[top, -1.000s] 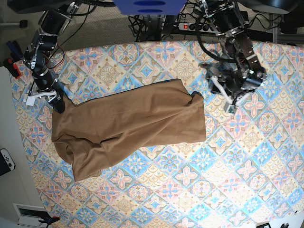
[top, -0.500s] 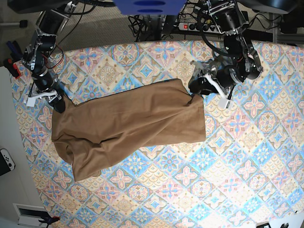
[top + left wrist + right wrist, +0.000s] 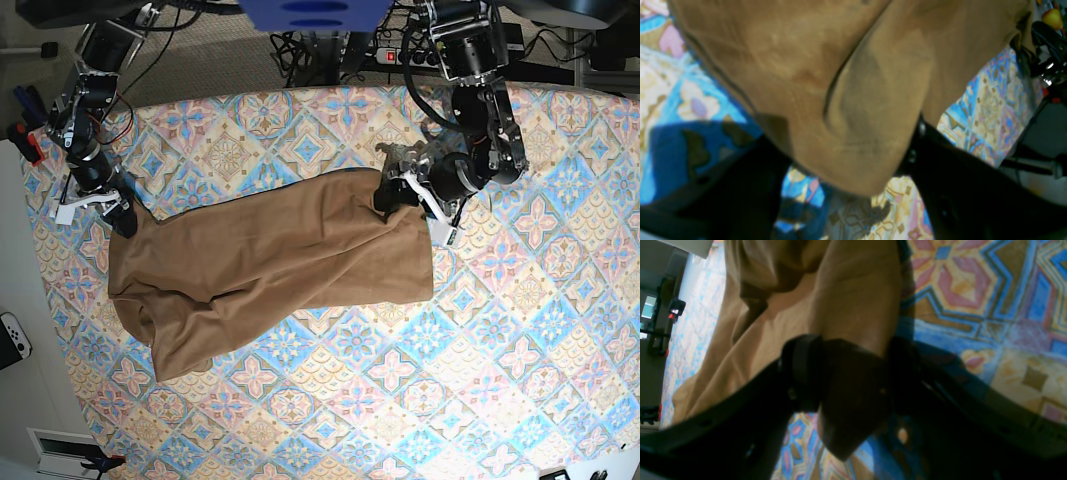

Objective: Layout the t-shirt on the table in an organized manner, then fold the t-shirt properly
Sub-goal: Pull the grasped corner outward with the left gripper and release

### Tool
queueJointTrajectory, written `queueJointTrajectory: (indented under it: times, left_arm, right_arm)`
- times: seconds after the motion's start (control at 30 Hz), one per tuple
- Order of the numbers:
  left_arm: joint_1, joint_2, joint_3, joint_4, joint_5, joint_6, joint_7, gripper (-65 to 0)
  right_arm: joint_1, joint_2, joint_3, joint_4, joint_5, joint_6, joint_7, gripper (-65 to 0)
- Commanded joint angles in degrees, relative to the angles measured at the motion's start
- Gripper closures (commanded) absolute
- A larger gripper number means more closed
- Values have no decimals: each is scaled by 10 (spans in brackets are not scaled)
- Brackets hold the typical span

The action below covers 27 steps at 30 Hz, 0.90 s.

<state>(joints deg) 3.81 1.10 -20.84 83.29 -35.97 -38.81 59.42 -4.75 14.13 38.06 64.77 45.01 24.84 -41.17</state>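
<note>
The tan-brown t-shirt (image 3: 270, 260) lies crumpled lengthwise across the patterned table (image 3: 500, 350). At the shirt's upper right corner sits my left gripper (image 3: 392, 198). In the left wrist view its black fingers (image 3: 940, 173) stand apart, and a rounded fold of the t-shirt (image 3: 857, 110) lies below them, so the left gripper (image 3: 843, 150) is open. My right gripper (image 3: 125, 218) is at the shirt's upper left corner. Its fingers (image 3: 800, 373) hover over a bunched corner of the t-shirt (image 3: 853, 306), and the right gripper (image 3: 853, 373) is open. No white tag shows.
A power strip (image 3: 405, 55) and cables lie beyond the table's far edge. A white game controller (image 3: 12, 340) rests off the table's left side, and a red and black tool (image 3: 25, 135) is at the upper left. Bare table spreads in front of and right of the shirt.
My left arm swung leftwards from the bare table on the right to above the shirt's upper right corner. The right arm and the shirt have stayed put.
</note>
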Motion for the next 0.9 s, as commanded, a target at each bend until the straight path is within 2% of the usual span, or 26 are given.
queueJointTrajectory:
  times: [0.0, 0.1, 0.17, 0.23, 0.37, 0.43, 0.63, 0.87]
  left_arm:
    - [0, 18, 27, -3, -18, -12, 28, -262]
    - [2, 18, 32, -3, -19, -12, 30, -121]
    - [4, 18, 30, -3, -21, -12, 30, -8]
    - [4, 16, 29, -3, -22, -12, 33, 0]
    - [12, -1, 28, 0, -25, -12, 81, 0]
    - [13, -7, 27, 1, -25, -12, 88, 0]
    - [15, -40, 27, 1, -25, -12, 95, 0]
    - [12, -54, -3, 1, -20, -12, 150, 0]
  right_arm:
    - [-2, -3, -7, -3, -27, -10, -71, -316]
    - [1, -2, -7, 0, -27, -9, -93, -313]
    - [1, 2, -7, 17, -27, -9, -96, -282]
    - [0, 2, -7, 34, -27, -9, -97, -221]
    - [-1, 3, -7, 56, -28, -9, -97, -57]
    - [-1, 3, -7, 58, -28, -9, -98, 0]
    - [0, 3, -7, 56, -28, -9, -98, 0]
    - [-2, 3, -7, 56, -28, -9, -98, 0]
